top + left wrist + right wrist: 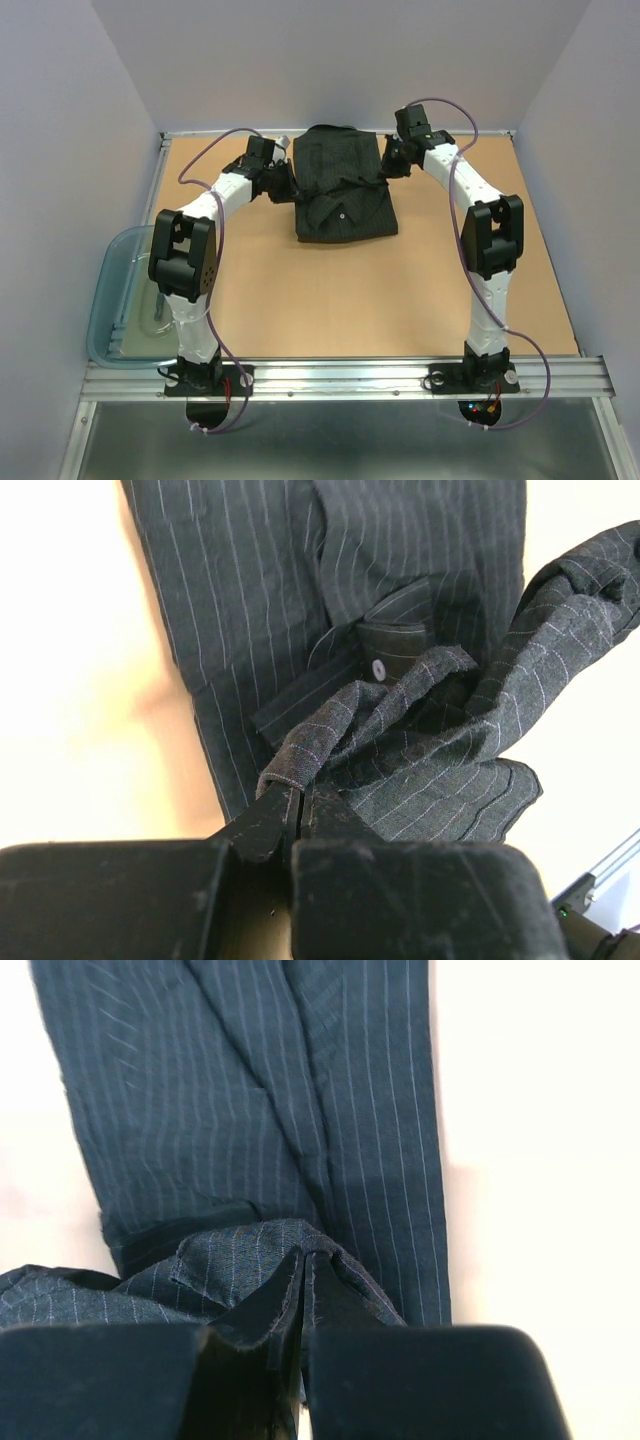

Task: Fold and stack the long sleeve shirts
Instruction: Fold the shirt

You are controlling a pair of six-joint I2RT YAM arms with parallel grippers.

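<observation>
Nearest, left end effector [298,815] is pinched tight on a bunched fold of the black pinstriped shirt [420,730]. On the opposite edge, right end effector [303,1285] is likewise clamped on cloth. Shirt lies partly folded at far middle of tabletop [400,290], between both arms. Looks mid-fold. Next move calls for carrying both gripped edges across together, evenly, then releasing flat.

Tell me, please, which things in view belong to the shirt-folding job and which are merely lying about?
Belongs to the job:
- black pinstriped shirt, partly folded
- left gripper, shut on a bunch of its fabric
- right gripper, shut on its fabric

Just lying about:
- translucent blue-grey tub, off to the robot's left
</observation>
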